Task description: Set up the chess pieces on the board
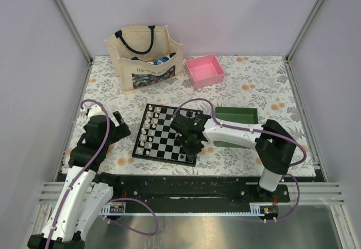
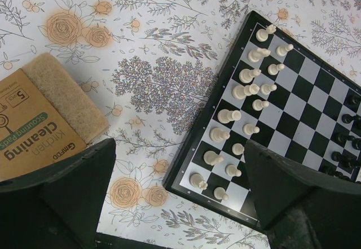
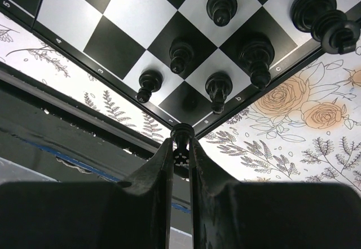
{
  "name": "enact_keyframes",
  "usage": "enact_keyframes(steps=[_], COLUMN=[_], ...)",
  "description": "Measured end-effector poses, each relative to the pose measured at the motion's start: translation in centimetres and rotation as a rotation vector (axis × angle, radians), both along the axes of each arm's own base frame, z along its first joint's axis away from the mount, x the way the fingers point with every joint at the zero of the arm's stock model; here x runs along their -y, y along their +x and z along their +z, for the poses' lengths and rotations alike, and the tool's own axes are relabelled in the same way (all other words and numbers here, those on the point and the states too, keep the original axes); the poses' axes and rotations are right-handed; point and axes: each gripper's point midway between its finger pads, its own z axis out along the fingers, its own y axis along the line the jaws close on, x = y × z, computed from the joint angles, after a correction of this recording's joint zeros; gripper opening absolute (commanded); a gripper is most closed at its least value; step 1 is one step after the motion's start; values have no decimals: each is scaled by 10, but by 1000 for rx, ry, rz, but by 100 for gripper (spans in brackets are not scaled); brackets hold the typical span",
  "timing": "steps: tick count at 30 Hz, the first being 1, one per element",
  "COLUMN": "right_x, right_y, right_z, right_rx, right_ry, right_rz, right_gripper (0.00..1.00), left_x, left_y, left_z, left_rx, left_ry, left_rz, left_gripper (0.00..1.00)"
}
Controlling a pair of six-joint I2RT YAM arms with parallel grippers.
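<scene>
The board (image 1: 165, 129) lies mid-table, with cream-white chessmen along its left side. My right gripper (image 1: 190, 143) hovers at its near right corner. In the right wrist view that gripper (image 3: 181, 149) is shut on a black chess piece (image 3: 181, 138), held just off the board's corner (image 3: 115, 46), beside a bare dark corner square. Several black chess pieces (image 3: 181, 55) stand on the squares beyond. My left gripper (image 1: 117, 126) hangs open left of the board; in its wrist view the gripper (image 2: 179, 167) holds nothing, and its fingers (image 2: 73, 187) frame the board's near left corner (image 2: 186, 181).
A green tray (image 1: 248, 115) sits right of the board, behind my right arm. A pink box (image 1: 205, 71) and a canvas tote bag (image 1: 144, 57) stand at the back. A pack of kitchen scouring pads (image 2: 39, 119) lies left of the board. The metal base rail (image 1: 186, 189) runs along the near edge.
</scene>
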Motion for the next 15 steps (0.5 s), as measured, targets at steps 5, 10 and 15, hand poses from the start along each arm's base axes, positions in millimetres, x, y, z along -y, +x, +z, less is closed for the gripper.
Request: enact_keyframes(steps=[5,10,15], right_x=[1,0,-1], right_y=[1,2,2], right_z=[-3,-6,-10], right_rx=[1,0,-3], right_ry=[-12,-18,-24], right_rz=[5,10,12], right_gripper=[15,15,15], left_x=[0,0,0], left_y=[0,0,0], left_z=[0,0,0], left_rx=[-1,-2,-2], left_ry=[0,0,0], left_rz=[0,0,0], left_gripper=[99,99,99])
